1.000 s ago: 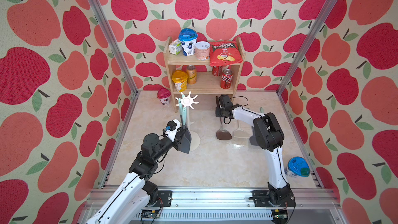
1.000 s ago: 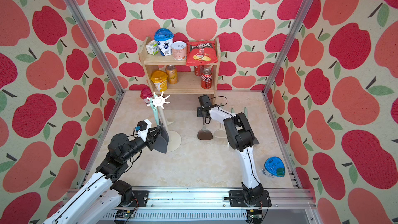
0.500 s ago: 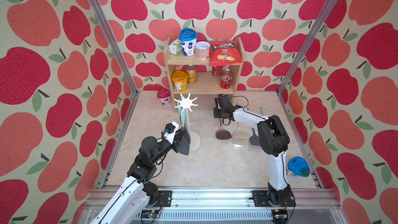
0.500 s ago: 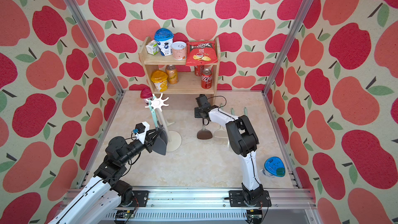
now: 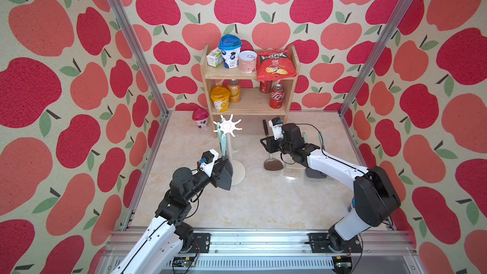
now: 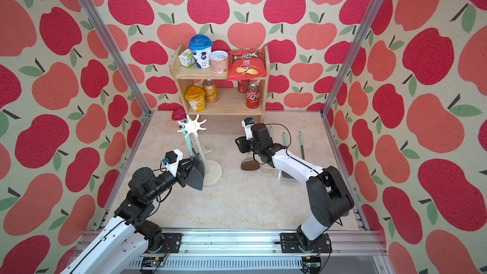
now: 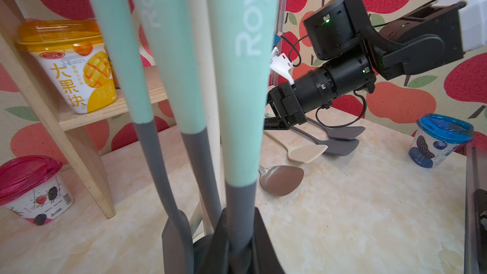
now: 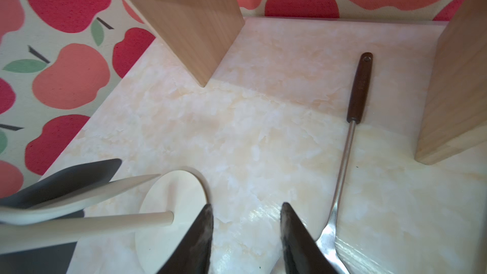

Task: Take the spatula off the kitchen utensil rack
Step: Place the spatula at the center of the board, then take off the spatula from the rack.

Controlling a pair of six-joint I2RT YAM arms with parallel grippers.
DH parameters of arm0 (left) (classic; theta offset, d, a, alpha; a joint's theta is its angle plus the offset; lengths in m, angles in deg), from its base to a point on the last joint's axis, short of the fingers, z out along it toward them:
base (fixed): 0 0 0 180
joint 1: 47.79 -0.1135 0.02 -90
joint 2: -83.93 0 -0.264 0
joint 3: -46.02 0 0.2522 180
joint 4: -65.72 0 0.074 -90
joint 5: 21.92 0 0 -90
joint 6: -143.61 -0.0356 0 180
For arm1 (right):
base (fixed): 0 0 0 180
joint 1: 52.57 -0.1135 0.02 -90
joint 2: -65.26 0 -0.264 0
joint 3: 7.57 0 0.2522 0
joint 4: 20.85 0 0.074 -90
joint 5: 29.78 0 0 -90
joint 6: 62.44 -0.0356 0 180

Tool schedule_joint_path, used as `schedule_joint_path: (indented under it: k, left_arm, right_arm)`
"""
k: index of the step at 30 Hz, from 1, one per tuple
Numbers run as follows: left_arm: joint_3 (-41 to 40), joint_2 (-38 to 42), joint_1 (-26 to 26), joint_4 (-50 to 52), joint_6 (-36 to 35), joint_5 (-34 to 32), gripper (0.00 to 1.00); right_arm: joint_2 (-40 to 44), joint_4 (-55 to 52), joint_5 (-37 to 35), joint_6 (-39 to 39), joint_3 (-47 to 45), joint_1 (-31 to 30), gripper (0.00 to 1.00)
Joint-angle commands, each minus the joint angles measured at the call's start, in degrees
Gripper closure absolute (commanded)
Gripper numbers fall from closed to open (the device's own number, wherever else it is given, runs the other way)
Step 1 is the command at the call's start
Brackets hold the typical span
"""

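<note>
The spatula (image 5: 224, 177) hangs left of centre in both top views. Its mint handle runs up to a prong on the left side of the crown of the kitchen utensil rack (image 5: 228, 127), and its dark grey blade (image 6: 197, 175) sits low beside the pole, above the round base. The left claw (image 5: 224, 168) is clamped shut on it just above the blade. In the left wrist view the two black fingers (image 7: 218, 235) press on either side of the grey neck at the lower middle of the frame. Two more mint-handled utensils (image 7: 168, 48) hang close behind it, toward the left of that picture.

Right of centre in both top views, the right claw (image 5: 266, 144) hovers well above the table (image 5: 263, 206). It is partly open and grips nothing. In the right wrist view its dark fingertips (image 8: 205, 214) stand apart at the bottom, with bare marble between them. A metal turner (image 8: 359, 88) with a brown handle lies flat just beside the right-hand finger. They do not touch.

Beyond the turner, three more utensils (image 7: 307, 152) lie on the table under the right arm. The wooden shelf (image 5: 247, 105) stands against the back wall at upper centre.
</note>
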Motion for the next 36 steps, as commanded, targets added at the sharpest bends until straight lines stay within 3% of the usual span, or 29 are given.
schedule_joint_path:
  k: [1, 6, 13, 18, 36]
  left_arm:
    - [-0.74, 0.30, -0.25, 2.44, 0.45, 0.79, 1.00]
    - [-0.52, -0.10, -0.25, 2.58, 0.98, 0.33, 1.00]
    - [0.83, -0.97, -0.27, 3.06, 1.33, -0.29, 1.00]
    - [2.11, -1.37, -0.25, 2.04, 2.07, 0.69, 1.00]
    - [4.47, 1.61, -0.16, 2.25, 3.44, 0.11, 1.00]
  right_arm:
    - [4.92, 7.66, 11.55, 3.52, -3.33, -1.74, 0.53]
    - [10.99, 11.96, 16.72, 5.67, -7.28, -5.60, 0.48]
    - [17.54, 10.53, 10.62, 10.06, -6.66, -14.34, 0.48]
    - [17.64, 9.49, 7.28, 12.87, -3.80, -18.43, 0.48]
    - [13.40, 9.89, 9.15, 15.97, 3.73, -21.27, 0.47]
